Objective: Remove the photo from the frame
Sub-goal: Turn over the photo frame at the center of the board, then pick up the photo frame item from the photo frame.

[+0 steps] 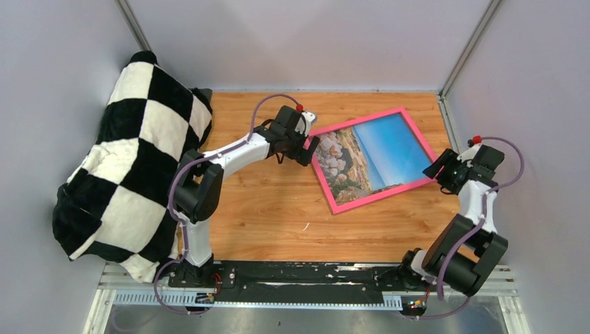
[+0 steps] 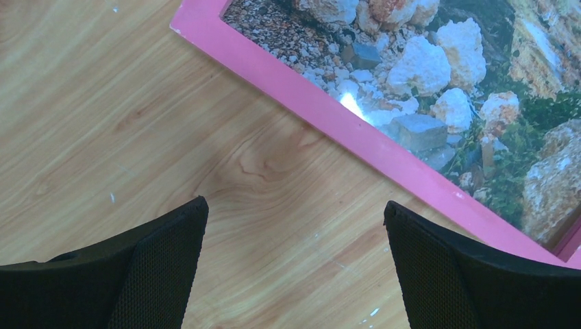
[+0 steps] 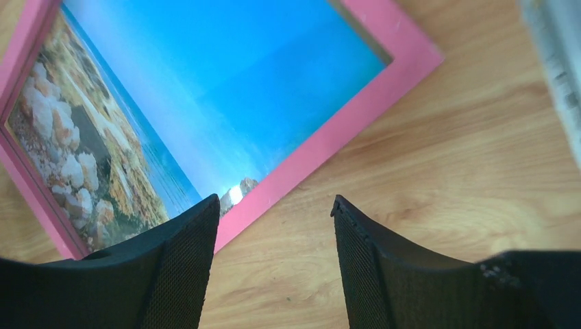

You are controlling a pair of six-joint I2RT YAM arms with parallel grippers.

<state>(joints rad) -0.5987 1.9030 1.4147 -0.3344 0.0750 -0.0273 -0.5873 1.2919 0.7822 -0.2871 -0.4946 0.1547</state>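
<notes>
The pink frame (image 1: 405, 191) lies flat and skewed on the wooden table, with the photo (image 1: 372, 154) of sky, sea and stones inside it. My left gripper (image 1: 308, 149) hovers at the frame's left edge, open wide, with only bare wood between its fingers (image 2: 164, 260); the pink border (image 2: 329, 116) runs just ahead of them. At the frame's right corner, my right gripper (image 1: 438, 170) stands open beside the border (image 3: 322, 147), holding nothing. The photo (image 3: 205, 89) fills the upper left of the right wrist view.
A black-and-white checkered cloth (image 1: 132, 160) is heaped along the table's left side. Grey walls close in the back and sides. A metal rail (image 1: 278, 278) carries both arm bases at the near edge.
</notes>
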